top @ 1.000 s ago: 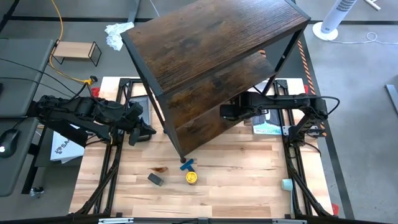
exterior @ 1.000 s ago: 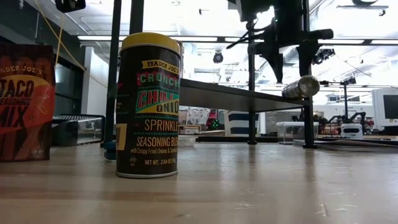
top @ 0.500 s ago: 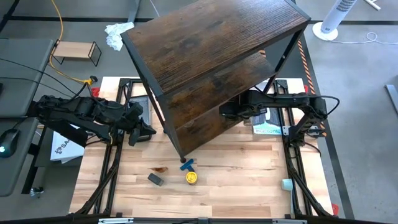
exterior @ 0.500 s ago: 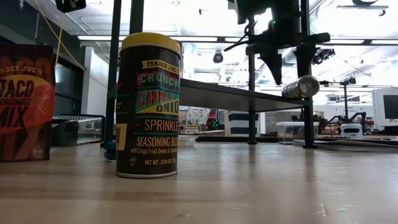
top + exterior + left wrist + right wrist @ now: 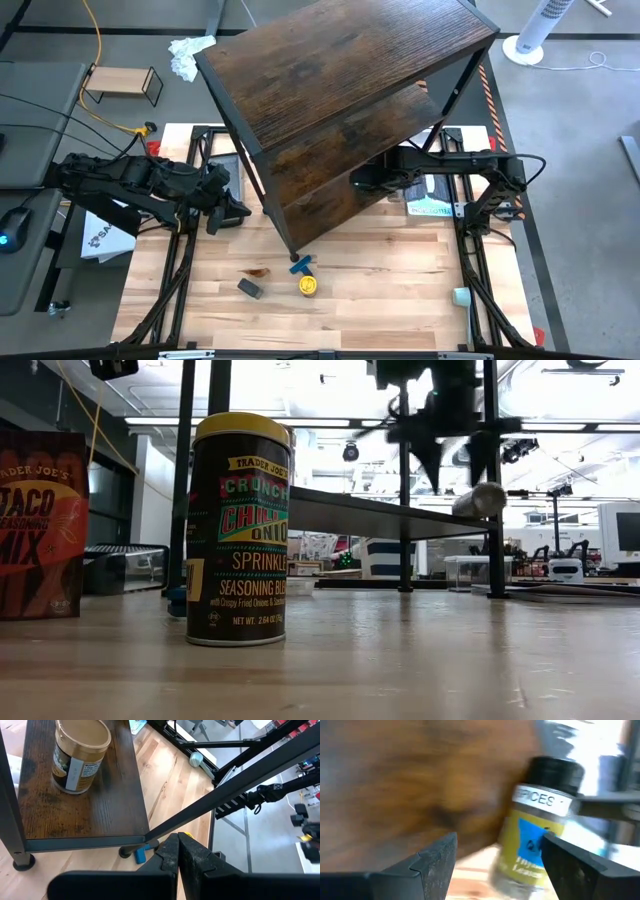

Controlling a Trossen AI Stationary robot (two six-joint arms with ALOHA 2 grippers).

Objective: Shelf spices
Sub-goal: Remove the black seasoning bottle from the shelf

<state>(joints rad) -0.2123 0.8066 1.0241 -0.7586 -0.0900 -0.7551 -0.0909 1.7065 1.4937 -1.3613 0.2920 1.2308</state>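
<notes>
The shelf (image 5: 330, 70) stands slanted across the table's far half. My right gripper (image 5: 500, 860) reaches under its boards (image 5: 356, 181). The black-lidded jar (image 5: 535, 830) is tilted, at its fingers, also seen as a tilted jar (image 5: 478, 500) in the low view. The tan-lidded jar (image 5: 80, 755) stands upright on the lowest board. The yellow-lidded jar (image 5: 309, 285), the dark grey box (image 5: 249, 289) and the reddish-brown packet (image 5: 258, 271) rest on the table near the front. My left gripper (image 5: 240, 212) waits shut, left of the shelf. My right gripper is at the black-lidded jar, its fingers (image 5: 432, 460) coming from above. The blur in the wrist view hides whether the fingers hold the jar, so I cannot tell.
A blue T-shaped piece (image 5: 300, 264) lies by the shelf's front leg. A small light-wood rack (image 5: 122, 84) and a white crumpled cloth (image 5: 190, 55) sit beyond the table's far left. Papers (image 5: 430, 205) lie under my right arm. Bare wood shows at the front right (image 5: 400, 290).
My right gripper has shifted a little toward the table's left, farther under the shelf boards. The black-lidded jar has moved a little along with the gripper, tilted.
</notes>
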